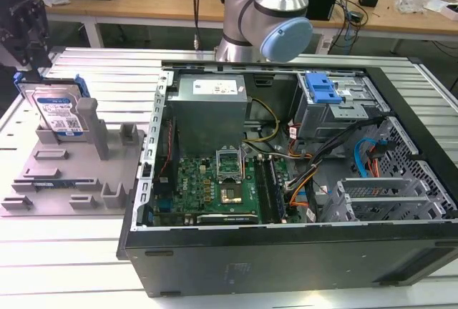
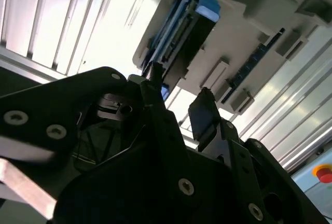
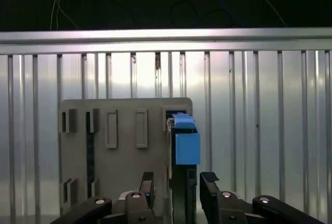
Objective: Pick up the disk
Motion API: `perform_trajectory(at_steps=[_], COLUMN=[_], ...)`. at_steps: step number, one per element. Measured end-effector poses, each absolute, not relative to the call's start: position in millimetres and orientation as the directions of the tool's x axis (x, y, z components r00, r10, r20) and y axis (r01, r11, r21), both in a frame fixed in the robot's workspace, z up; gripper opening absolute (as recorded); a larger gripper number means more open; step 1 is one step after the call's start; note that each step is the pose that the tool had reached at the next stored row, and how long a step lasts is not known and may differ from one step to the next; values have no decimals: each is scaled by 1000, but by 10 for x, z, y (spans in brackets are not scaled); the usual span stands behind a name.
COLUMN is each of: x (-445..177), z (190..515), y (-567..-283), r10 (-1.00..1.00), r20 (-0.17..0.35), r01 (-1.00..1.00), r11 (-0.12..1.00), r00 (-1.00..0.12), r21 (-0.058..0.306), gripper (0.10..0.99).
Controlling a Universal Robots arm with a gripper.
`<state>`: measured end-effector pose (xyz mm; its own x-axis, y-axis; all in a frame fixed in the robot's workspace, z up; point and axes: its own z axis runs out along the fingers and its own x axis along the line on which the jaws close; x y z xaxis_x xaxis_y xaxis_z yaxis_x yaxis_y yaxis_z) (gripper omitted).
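The flat silver hard-drive disk (image 1: 57, 112) with blue side rails stands on edge in a far slot of the grey plastic fixture tray (image 1: 68, 180), on the exterior view's left. The black gripper (image 1: 28, 33) hangs just above it, fingers spread and holding nothing (the disk's edge lines up between them). The tray lies on the ribbed metal counter (image 1: 64, 259), beside an open black computer case (image 1: 286, 259).

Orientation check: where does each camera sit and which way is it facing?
Exterior view: off the arm, looking down at the open computer case; the arm beyond it, the gripper above the disk.
First wrist view: on the wrist, looking straight down; open jaws frame the disk below.
Second wrist view: on the wrist, slanting past the gripper at the grey tray.
Shared: both wrist views show the disk on edge in the grey tray.
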<state>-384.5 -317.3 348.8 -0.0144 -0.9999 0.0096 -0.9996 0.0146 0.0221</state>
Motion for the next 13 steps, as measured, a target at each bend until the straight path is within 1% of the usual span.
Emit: perform_trajectory(at_steps=[6, 13], x=[-4029, -4058], z=[3434, 3380], y=[-3164, -3161], r10=[-1000, -1000], r20=[14, 14], r01=[-1000, -1000], r11=[-1, -19], r00=[2, 19], r21=[22, 21], gripper=[482, 482])
